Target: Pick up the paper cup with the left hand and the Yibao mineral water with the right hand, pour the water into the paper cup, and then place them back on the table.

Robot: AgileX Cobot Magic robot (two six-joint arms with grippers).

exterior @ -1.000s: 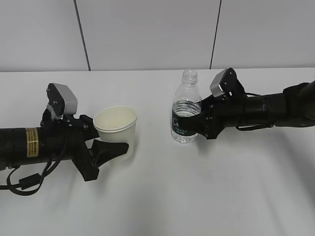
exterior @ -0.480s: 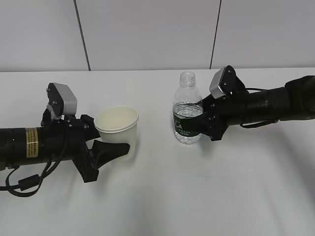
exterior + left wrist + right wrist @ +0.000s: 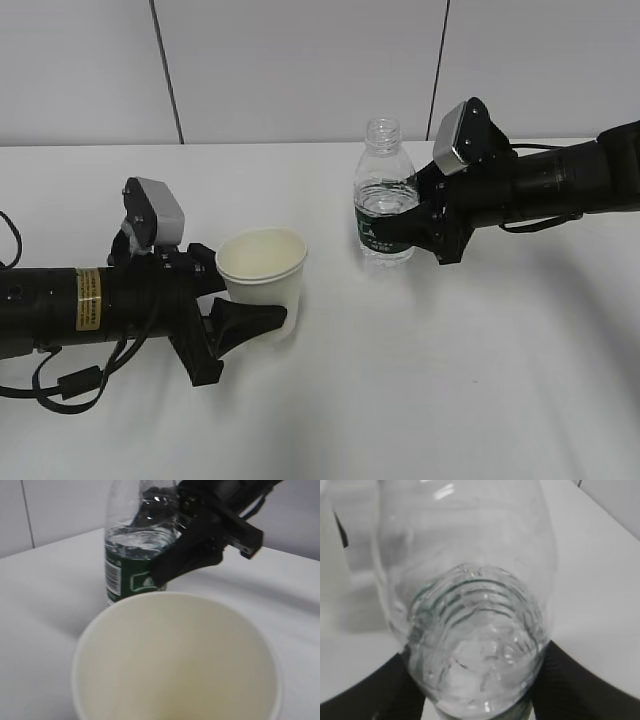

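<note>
**Right arm lifted and the hands drawing together**

Since a moment ago the cup has shifted right and the bottle has risen slightly.

On the left, the left hand [image 3: 235, 305] has its fingers closed round the paper cup [image 3: 262, 272], which sits upright between them, mouth open and dry inside. Across a gap, the right hand [image 3: 405, 228] clamps the Yibao mineral water [image 3: 385, 195] at its green label, bottle upright and capless, the water [image 3: 142, 537] reaching the label's top edge. Its base looks just clear of the table [image 3: 420, 380], though I can't be sure.

To pour well, I'd bring the neck over the cup's rim first, then tilt slowly, keeping the cup level.
</note>
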